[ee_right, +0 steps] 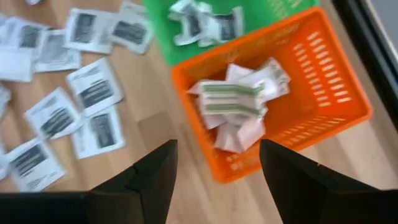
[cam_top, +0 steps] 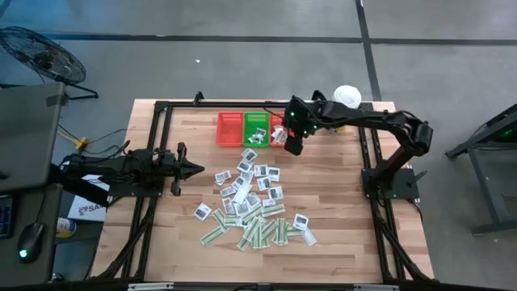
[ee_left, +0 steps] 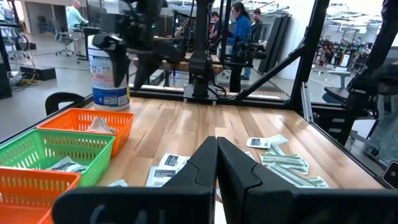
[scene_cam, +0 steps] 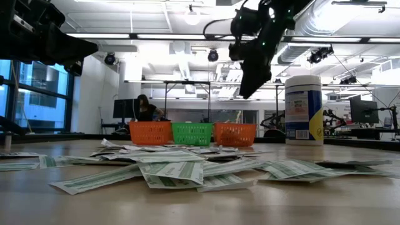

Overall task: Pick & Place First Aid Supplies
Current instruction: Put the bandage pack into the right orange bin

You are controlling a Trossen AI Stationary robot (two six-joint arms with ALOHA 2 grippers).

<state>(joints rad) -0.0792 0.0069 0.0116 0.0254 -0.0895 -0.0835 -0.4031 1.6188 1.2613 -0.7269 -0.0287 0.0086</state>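
Hovering above the row of three small plastic mesh baskets [cam_top: 252,129], my right gripper [cam_top: 292,146] hangs with its dark fingers spread wide and nothing between them. Through my right wrist camera I look down past those fingers [ee_right: 152,180] onto the orange mesh basket [ee_right: 336,93] at the end of the row nearest the tall white cylindrical tub with the blue label [scene_cam: 303,109]. Inside that orange basket lies a small heap of narrow green-and-white paper strips [ee_right: 233,106], crumpled together with some white packets. The green mesh basket [ee_right: 273,12] next to it holds a few squarish white packets with dark print [ee_right: 205,25].

Most of the first aid supplies [cam_top: 252,206] are spread loose over the light wooden table [cam_top: 331,202], on the side of the basket row away from the tub. The white squarish packets lie nearer the baskets, some touching or overlapping, and the green-and-white strips lie farther out from the baskets, several lapping over one another.

My left gripper [cam_top: 191,169] waits off to the side of the scattered packets, well apart from the basket row, its fingers [ee_left: 199,168] pressed together on nothing and pointing toward the pile.

Beyond the table, on the far side of the baskets, people [ee_left: 239,28] stand in the room.
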